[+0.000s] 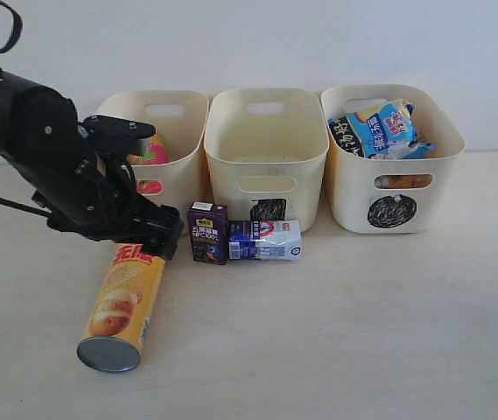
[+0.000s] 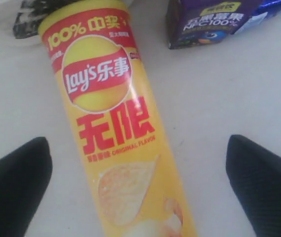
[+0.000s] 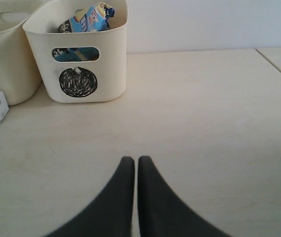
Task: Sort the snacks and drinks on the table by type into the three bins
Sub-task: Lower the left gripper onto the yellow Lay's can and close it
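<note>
The yellow chip tube (image 1: 122, 302) (image 2: 115, 138) lies on the table, its metal end toward the front. My left gripper (image 1: 159, 234) (image 2: 138, 143) hovers open over its upper half, one finger on each side, not touching it. The dark purple carton (image 1: 207, 233) (image 2: 214, 19) stands by the blue-and-white carton (image 1: 264, 240), which lies on its side. The pink tube (image 1: 150, 153) stands in the left bin (image 1: 154, 98). The middle bin (image 1: 266, 157) looks empty. The right bin (image 1: 393, 175) (image 3: 76, 84) holds the blue-white bag (image 1: 389, 129) (image 3: 92, 17), the black bag (image 1: 343, 131) and the orange bag (image 1: 402, 182). My right gripper (image 3: 137, 160) is shut, holding nothing.
The three bins stand in a row against the white wall. Both cartons sit just in front of the middle bin. Bare table (image 3: 204, 123) stretches out beside the right bin, with a seam in the tabletop further over.
</note>
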